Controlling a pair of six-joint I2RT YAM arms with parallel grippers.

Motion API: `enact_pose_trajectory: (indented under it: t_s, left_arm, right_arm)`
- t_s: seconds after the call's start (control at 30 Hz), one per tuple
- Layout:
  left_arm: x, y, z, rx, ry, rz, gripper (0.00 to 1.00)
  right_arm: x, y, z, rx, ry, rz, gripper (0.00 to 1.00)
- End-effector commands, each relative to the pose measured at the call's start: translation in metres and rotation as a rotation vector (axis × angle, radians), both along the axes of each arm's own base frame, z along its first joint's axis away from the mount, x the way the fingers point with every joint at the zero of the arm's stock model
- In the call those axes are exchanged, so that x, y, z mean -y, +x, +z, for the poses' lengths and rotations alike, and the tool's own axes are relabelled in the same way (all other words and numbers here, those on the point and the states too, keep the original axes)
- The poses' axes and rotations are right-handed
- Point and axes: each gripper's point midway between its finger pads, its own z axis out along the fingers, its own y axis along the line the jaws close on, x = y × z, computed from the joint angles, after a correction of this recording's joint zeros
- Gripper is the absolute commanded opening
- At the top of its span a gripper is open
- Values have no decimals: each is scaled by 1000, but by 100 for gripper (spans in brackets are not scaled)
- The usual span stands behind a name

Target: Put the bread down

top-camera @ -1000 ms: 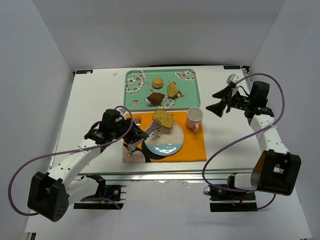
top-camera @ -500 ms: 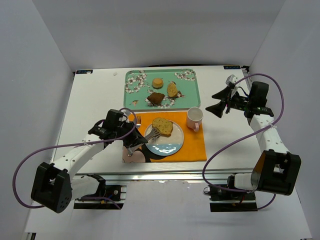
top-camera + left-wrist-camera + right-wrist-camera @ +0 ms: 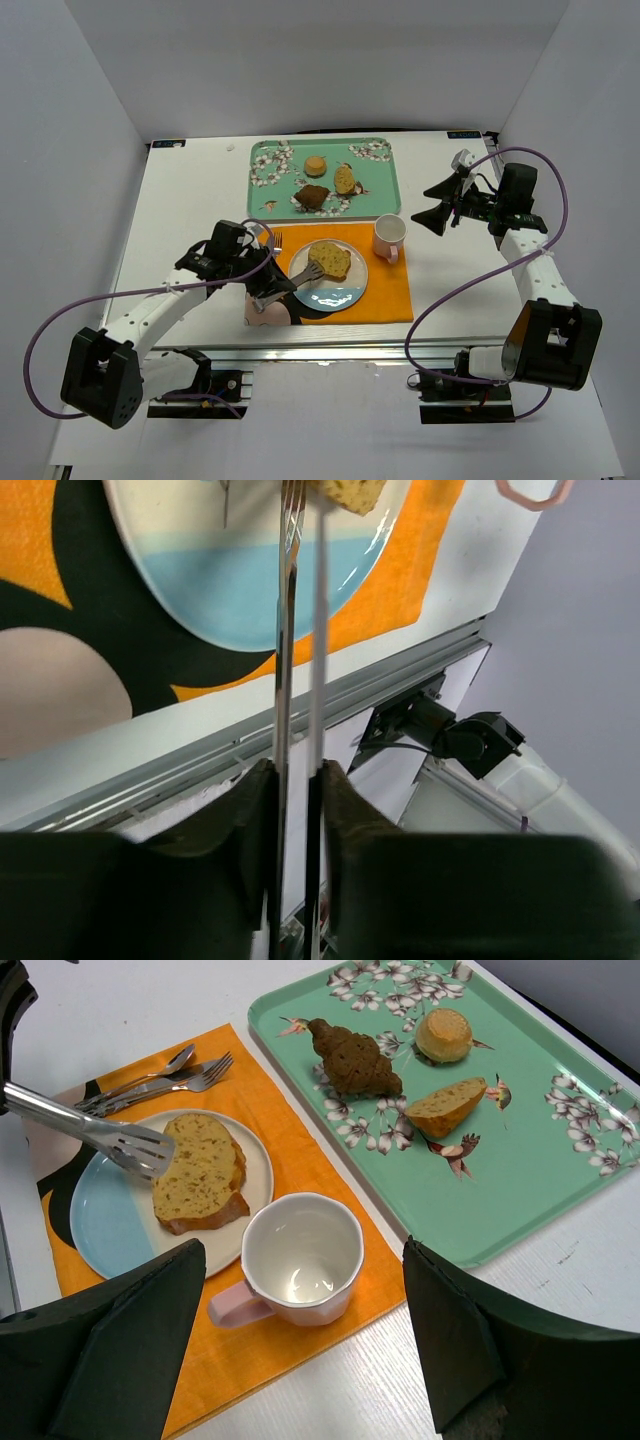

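Observation:
The bread [image 3: 330, 260] [image 3: 200, 1172] lies flat on the white-and-blue plate [image 3: 335, 296] [image 3: 100, 1222], a golden slice with a brown crust. My left gripper [image 3: 260, 282] [image 3: 297, 780] is shut on the handles of metal tongs [image 3: 290, 280] [image 3: 90, 1125]. The tongs' tips rest at the slice's left edge, and whether they still pinch it I cannot tell. In the left wrist view only a corner of the bread [image 3: 350, 492] shows at the top. My right gripper [image 3: 436, 203] [image 3: 303, 1250] hangs open, off to the right above the table.
A pink mug [image 3: 390, 236] [image 3: 300, 1255] stands right of the plate on the orange placemat [image 3: 385, 295]. A fork [image 3: 165, 1085] and a spoon lie left of the plate. The teal tray [image 3: 370, 185] behind holds a round bun, a dark brown chunk and a small yellowish slice.
The left arm has lowered the tongs with the bread, which was raised and tilted over the plate's far edge and now lies flat on it. The right arm has not moved.

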Motion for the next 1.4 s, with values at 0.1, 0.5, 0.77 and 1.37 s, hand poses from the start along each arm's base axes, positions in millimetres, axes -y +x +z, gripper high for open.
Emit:
enact_pose_trajectory:
  t_s: [0.1,0.5,0.77,1.37]
  left_arm:
    - [-2,-2,11,17,27,-48,46]
    - [-5,1,22,50,51,-56,54]
    - [-13,-2,39,74,87,-58,47]
    - [-132,190,89,756,626,158,0]
  right_arm:
    - [-3,3,12,48,-4,20,84]
    - [-3,0,7,43,-4,22,84]
    - [-3,-1,5,44,-5,23,84]
    - [-55,-38,-12,183,-204,247,82]
